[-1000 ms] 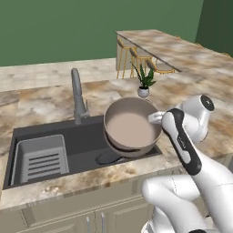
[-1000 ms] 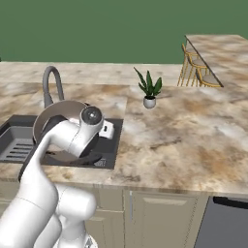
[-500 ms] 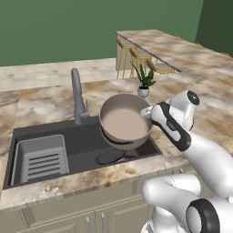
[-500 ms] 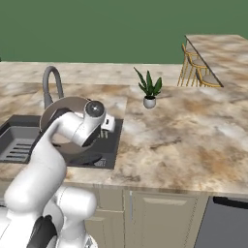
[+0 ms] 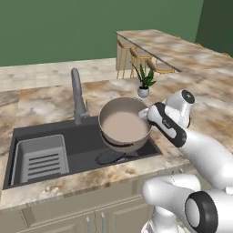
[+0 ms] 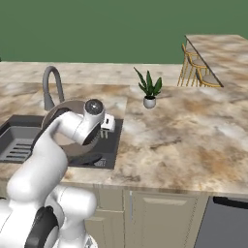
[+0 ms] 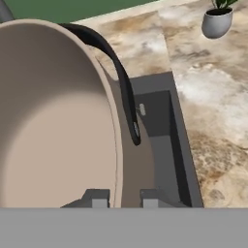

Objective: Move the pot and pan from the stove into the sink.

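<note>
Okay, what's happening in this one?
The gripper is shut on the rim of the pot, holding it tilted above the right half of the sink. The pan already lies in the basin beneath it. The slotted rack sits in the sink's left side.

- The arm (image 5: 200, 150) is built of glossy white, rounded, tube-like shells, thick and smooth.
- Dark, near-black bands sit at the joints; a broad black one wraps the segment near the wrist.
- Round caps close the joint ends, a grey-black one on the wrist, a white one with a black band around it at the lower right of the left base view.
- The claw (image 7: 122, 197) has two small, blocky grey finger tips.
</note>
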You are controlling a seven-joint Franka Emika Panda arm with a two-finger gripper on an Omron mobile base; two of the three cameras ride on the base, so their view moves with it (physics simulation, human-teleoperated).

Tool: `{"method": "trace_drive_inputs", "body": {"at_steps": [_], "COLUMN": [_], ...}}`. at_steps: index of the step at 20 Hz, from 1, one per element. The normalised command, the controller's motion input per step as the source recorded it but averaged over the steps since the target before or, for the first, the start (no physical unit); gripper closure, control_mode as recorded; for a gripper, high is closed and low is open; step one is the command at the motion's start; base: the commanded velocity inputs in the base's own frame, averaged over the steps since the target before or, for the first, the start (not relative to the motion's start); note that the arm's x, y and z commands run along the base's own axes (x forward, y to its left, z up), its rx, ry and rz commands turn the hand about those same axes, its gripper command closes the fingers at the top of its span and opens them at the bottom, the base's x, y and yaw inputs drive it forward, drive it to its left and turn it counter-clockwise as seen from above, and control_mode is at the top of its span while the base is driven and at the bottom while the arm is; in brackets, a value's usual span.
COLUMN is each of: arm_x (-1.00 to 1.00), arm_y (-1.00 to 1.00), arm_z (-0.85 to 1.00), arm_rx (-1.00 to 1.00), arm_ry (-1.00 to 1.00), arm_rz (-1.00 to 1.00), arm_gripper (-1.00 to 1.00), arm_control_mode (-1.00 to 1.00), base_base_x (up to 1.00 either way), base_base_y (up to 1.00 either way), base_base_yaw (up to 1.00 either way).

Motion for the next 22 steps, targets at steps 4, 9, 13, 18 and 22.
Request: {"method": "trace_drive_inputs", "body": {"at_steps": [4, 9, 13, 18, 22], "arm_x": [0.11, 0.17, 0.36, 0.47, 0.41], "arm_y": [0.21, 0.28, 0.17, 0.0, 0.01], "arm_z": [-0.32, -0.39, -0.11, 0.08, -0.05], "arm_rx": [-0.15, -0.14, -0.02, 0.11, 0.04], "arm_ry": [0.0, 0.0, -0.03, -0.06, -0.03], "arm_rz": [0.0, 0.0, -0.01, -0.03, 0.0], "arm_gripper": [1.0, 1.0, 1.0, 1.0, 1.0], "arm_control_mode": [-1.0, -1.0, -1.0, -1.0, -1.0], "base_base_x": [0.0, 0.0, 0.0, 0.0, 0.0], "base_base_y": [0.0, 0.0, 0.0, 0.0, 0.0], "base_base_yaw": [0.0, 0.0, 0.0, 0.0, 0.0]}}
